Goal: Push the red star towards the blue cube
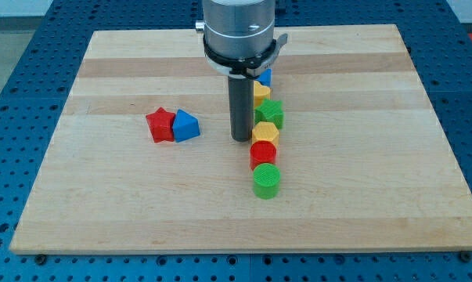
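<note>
The red star (160,124) lies at the board's left of centre. A blue triangular block sits right beside it on the view's right, touching or nearly touching it. My tip (241,139) stands on the board to the right of the blue triangular block, a block's width or more away, just left of a yellow block (265,132).
A column of blocks runs down the middle right: a blue block (265,77) partly hidden by the arm, a yellow block (261,94), a green block (271,113), the yellow one, a red cylinder (263,153) and a green cylinder (266,181). The wooden board (102,204) lies on a blue table.
</note>
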Tool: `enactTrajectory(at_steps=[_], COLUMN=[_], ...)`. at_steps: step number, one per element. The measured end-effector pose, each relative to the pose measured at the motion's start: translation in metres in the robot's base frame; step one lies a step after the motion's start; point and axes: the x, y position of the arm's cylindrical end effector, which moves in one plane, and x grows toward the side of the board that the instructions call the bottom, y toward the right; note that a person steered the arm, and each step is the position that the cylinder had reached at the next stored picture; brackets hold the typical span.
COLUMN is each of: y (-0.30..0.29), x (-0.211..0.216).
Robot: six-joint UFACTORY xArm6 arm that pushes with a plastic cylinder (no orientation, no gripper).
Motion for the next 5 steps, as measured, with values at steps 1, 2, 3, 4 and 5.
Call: enactTrajectory(at_steps=[1, 2, 3, 4, 5], y=[-0.012, -0.058, -0.072, -0.099, -0.122], x=[-0.011, -0.034, -0.066, -0.043, -0.063])
